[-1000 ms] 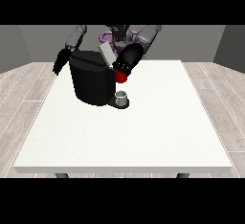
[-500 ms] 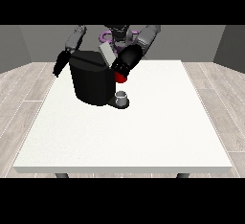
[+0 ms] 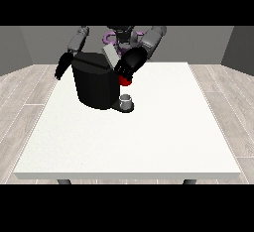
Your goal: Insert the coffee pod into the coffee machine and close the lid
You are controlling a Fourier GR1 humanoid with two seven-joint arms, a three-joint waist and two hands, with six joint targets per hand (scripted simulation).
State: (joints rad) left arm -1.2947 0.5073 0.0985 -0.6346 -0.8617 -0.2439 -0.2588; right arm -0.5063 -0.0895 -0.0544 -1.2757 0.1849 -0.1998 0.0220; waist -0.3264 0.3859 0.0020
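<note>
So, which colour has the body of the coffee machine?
Black. The front view, the only one, shows the coffee machine clearly against the white table.

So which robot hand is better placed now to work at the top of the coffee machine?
The robot's left, I think. That robot hand, at the view's right, is already up at the coffee machine, just above the red thing at the machine. The other robot hand hangs beside it.

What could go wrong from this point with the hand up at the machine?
The hand at the view's right is at the top of the machine, by the raised lid and a red thing at the machine; it might bump the lid askew. A grey thing sits at the machine's base below that hand, so a low arm sweep could knock it.
</note>
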